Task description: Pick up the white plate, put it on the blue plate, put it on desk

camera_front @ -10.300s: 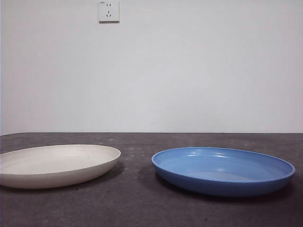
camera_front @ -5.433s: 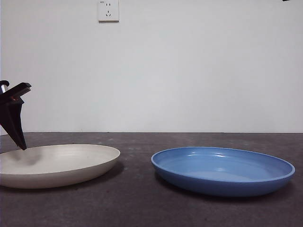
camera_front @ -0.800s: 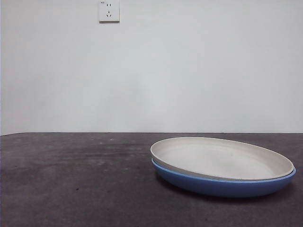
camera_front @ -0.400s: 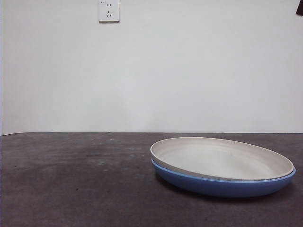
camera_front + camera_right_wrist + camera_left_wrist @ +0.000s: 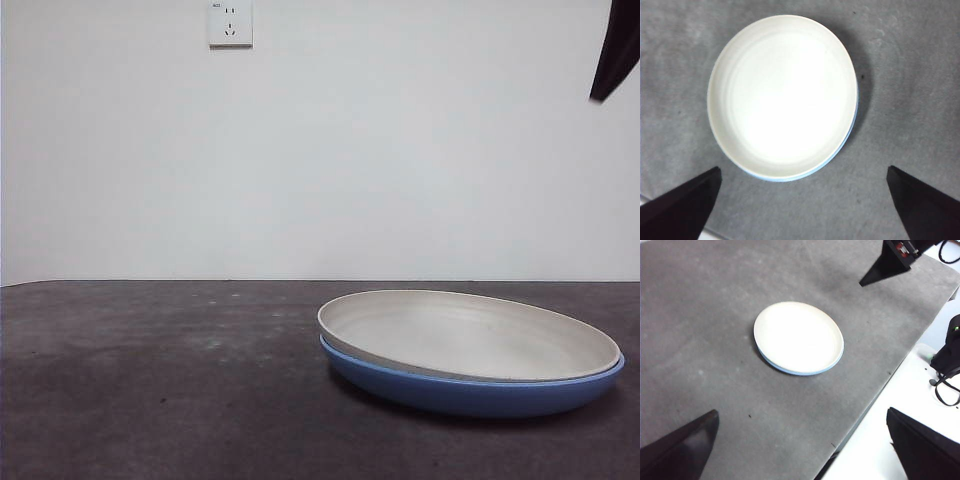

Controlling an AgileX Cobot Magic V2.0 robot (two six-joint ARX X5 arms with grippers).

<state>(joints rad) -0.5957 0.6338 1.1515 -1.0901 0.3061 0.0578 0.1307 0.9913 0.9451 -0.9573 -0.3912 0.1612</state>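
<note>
The white plate [image 5: 470,335] lies nested in the blue plate [image 5: 470,396] on the right part of the desk [image 5: 150,380]. Only the blue rim shows under it. My right gripper [image 5: 803,170] is open and empty, high above the stacked plates [image 5: 782,95], whose blue rim [image 5: 849,137] peeks out on one side. It shows as a black tip [image 5: 612,50] at the front view's top right corner. My left gripper [image 5: 801,412] is open and empty, high and well away from the white plate [image 5: 799,337] and the blue rim [image 5: 790,372].
A wall socket [image 5: 229,22] is on the white wall behind. In the left wrist view the desk's edge [image 5: 875,400] runs close to the plates, with a white surface and black cables [image 5: 945,365] beyond it. The right arm's jaw [image 5: 885,267] also shows there.
A black tip of the right arm has come down into the top right corner of the front view. The white plate has moved from the left of the desk onto the blue plate.
</note>
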